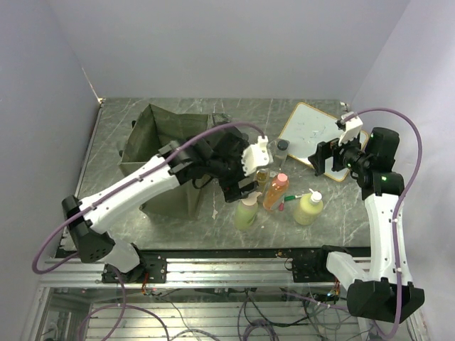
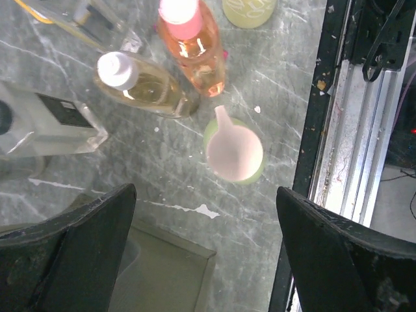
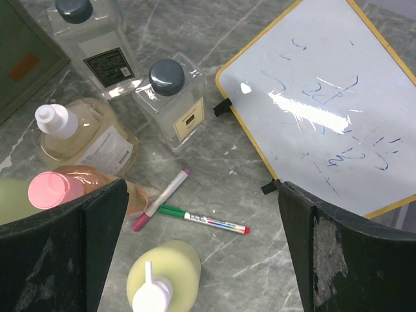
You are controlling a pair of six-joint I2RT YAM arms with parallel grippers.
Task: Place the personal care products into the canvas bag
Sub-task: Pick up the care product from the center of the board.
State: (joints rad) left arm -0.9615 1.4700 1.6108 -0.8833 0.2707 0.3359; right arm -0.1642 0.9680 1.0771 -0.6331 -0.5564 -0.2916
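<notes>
The left pincer [image 2: 205,195] hangs w/ jaws spread wide and nothing btwn them, looking down at a slant on the pale yellow-green pump bottle [image 2: 234,153] w/ its white pump head. That bottle stands upright on the grey marbled surface [image 2: 162,175], so its long axis runs vertical, pointing up at the wrist cam. It sits inside the span of the two fingers but off-centre, nearer the finger on the right of that view and slightly ahead of the tips. The olive-green canvas bag [image 1: 158,131] is just beside the pincer on its other side, one edge showing at the bottom of the left wrist view, so carry distance looks short. The left arm reaches diagonally from its base across the front of the bag, wrist turned down. It is clearly the nearer arm to both bottle and bag. Probable next need: small sideways correction, then a descent to close across the bottle's body. Risk: the orange bottle w/ pink cap [image 2: 195,52] and the amber bottle w/ white cap [image 2: 146,84] stand near, just beyond it. The right pincer [image 3: 201,188], also wide and empty, hovers over the left edge of the wood-framed whiteboard, w/ two marker pens [image 3: 188,214] lying btwn the bottles and the board, its arm folded high above its base.
</notes>
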